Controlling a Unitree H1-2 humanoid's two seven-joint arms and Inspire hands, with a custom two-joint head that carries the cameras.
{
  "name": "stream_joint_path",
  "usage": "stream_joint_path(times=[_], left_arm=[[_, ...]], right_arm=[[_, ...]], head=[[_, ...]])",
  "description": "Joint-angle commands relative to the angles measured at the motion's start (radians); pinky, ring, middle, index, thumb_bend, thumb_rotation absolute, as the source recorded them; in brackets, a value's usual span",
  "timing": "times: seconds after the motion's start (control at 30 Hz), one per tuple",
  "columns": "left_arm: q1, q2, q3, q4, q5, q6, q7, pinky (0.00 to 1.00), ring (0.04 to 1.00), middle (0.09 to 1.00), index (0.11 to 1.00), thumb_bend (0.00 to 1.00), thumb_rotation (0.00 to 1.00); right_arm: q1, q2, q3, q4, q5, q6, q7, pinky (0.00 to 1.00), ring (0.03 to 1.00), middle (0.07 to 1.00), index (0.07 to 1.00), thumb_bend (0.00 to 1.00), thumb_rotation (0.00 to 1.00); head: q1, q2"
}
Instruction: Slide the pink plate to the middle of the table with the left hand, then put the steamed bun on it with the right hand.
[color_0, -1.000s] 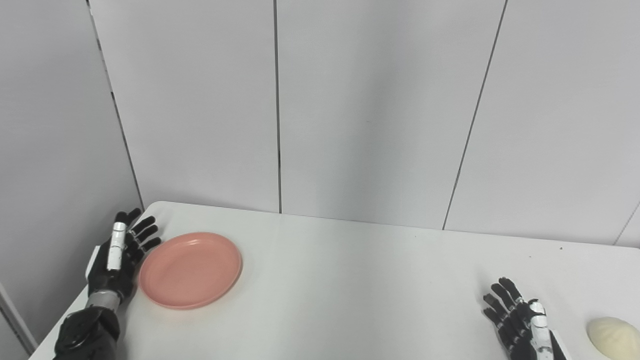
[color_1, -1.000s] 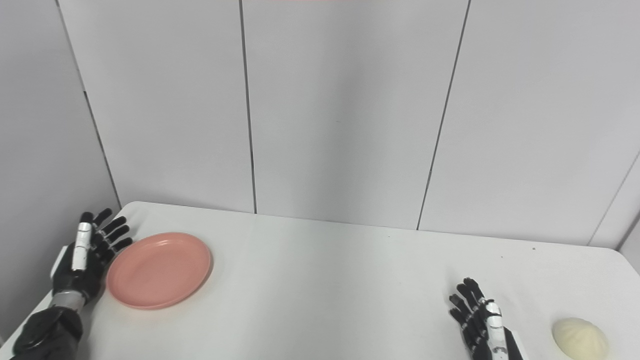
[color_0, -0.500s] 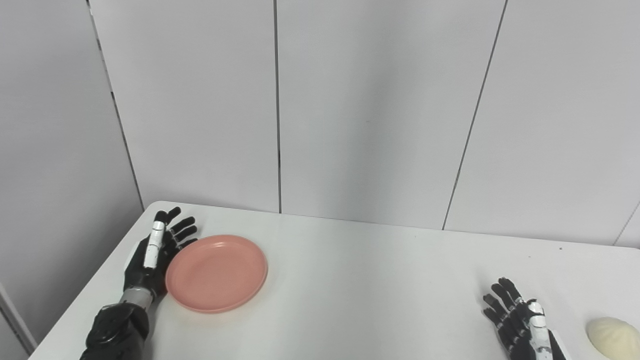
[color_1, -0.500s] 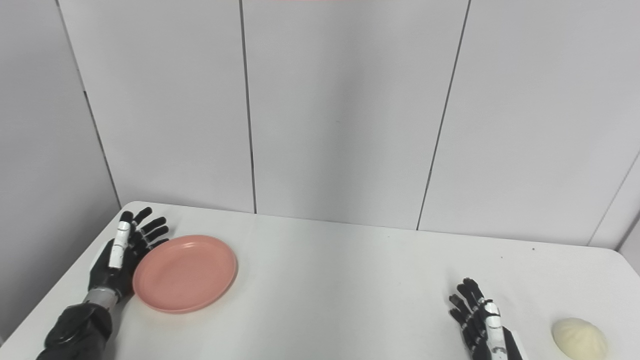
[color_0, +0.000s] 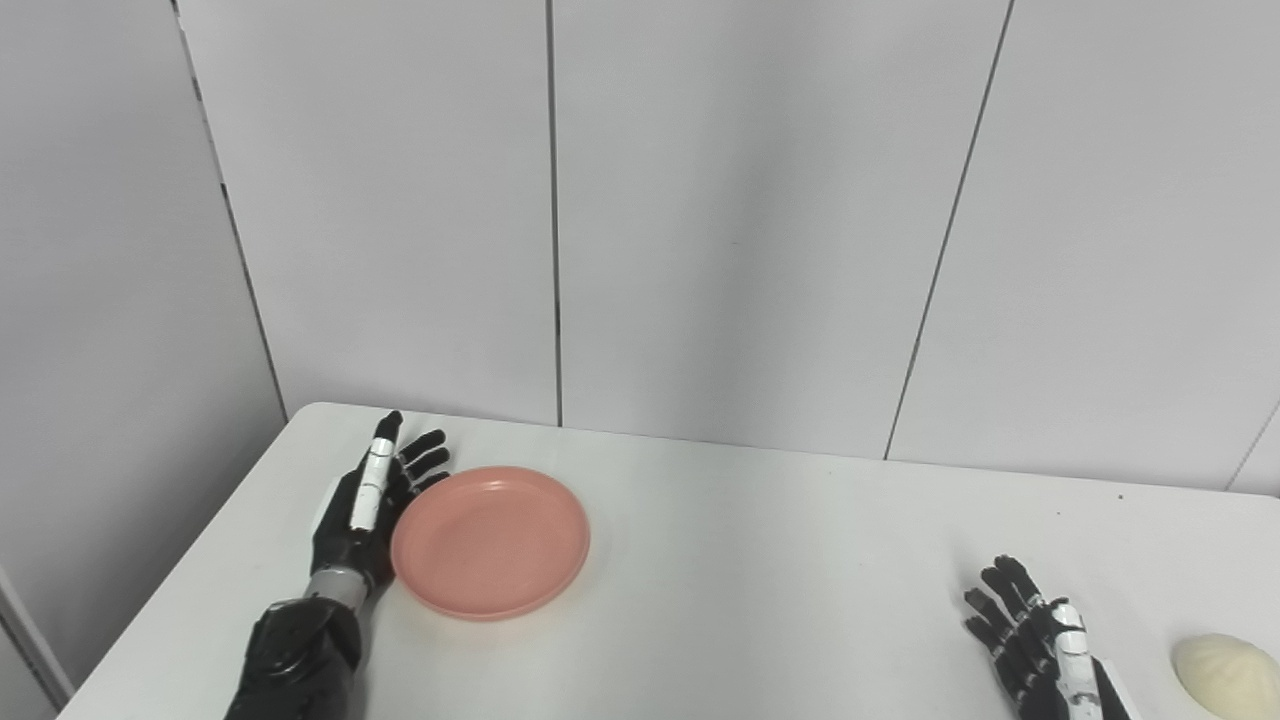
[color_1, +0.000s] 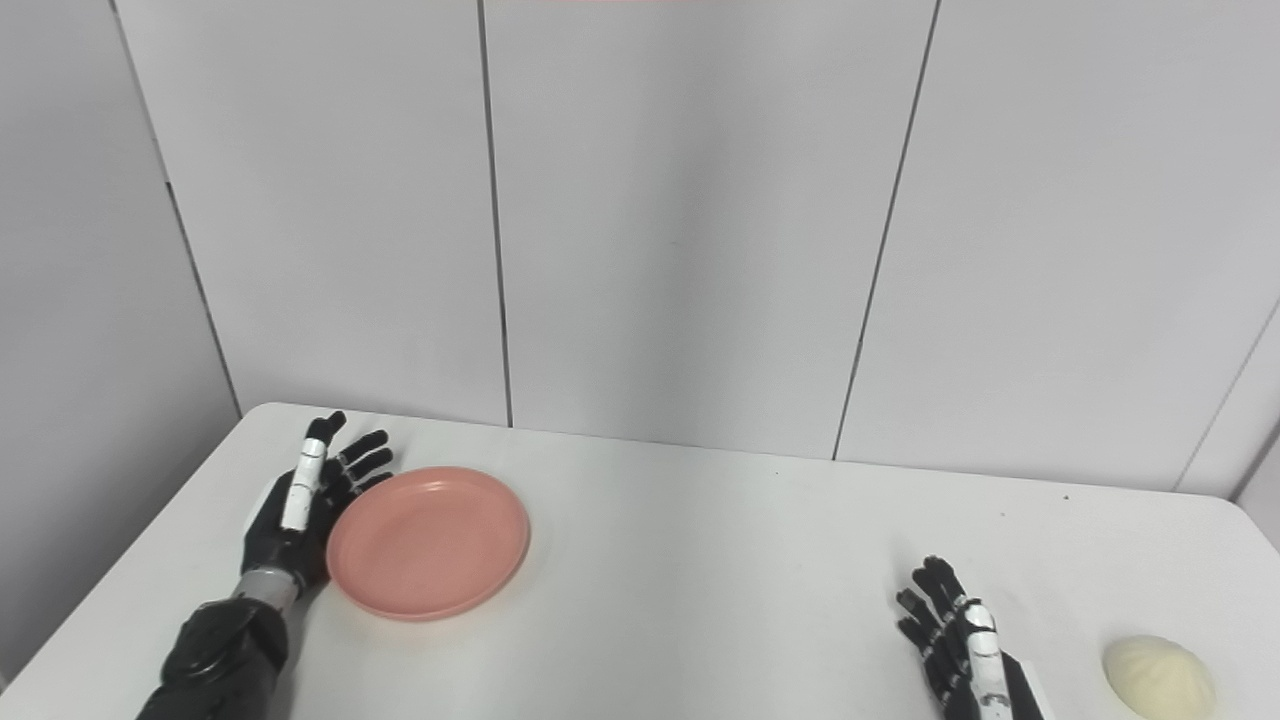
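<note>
pink plate (color_0: 490, 541) slid rightward | left robot hand (color_0: 365, 515) touching rim | steamed bun (color_1: 1158, 673) apart

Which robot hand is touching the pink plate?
The left hand. Its open fingers press against the pink plate's left rim. The right hand rests apart, near the steamed bun.

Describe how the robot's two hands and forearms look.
Both the left hand and the right hand are black, with jointed fingers and a white segment along one digit. The left has a silver wrist band above a black, crinkled forearm cover.
</note>
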Motion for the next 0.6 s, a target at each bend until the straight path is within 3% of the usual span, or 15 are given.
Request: stream_joint_path(times=[0.0, 0.33, 0.57], left_arm=[[-0.051, -0.015, -0.016, 0.002, 0.024, -0.007, 0.023, 0.76, 0.815, 0.815, 1.0, 0.88, 0.81], [-0.061, -0.091, -0.036, -0.011, 0.045, 0.006, 0.066, 0.75, 0.805, 0.817, 1.0, 0.88, 0.82], [-0.035, -0.135, -0.064, -0.113, 0.058, 0.073, 0.067, 0.75, 0.794, 0.805, 1.0, 0.87, 0.81]], right_arm=[[0.024, 0.014, 0.005, 0.018, 0.003, -0.006, 0.002, 0.95, 0.914, 0.939, 0.922, 0.8, 0.94], [0.027, 0.028, 0.013, -0.001, -0.002, -0.005, -0.001, 0.94, 0.918, 0.937, 0.912, 0.79, 0.93], [0.046, 0.053, 0.045, -0.089, -0.039, 0.046, -0.038, 0.93, 0.913, 0.929, 0.913, 0.81, 0.93]], head=[[-0.001, 0.002], [-0.044, 0.022], [-0.162, 0.087]])
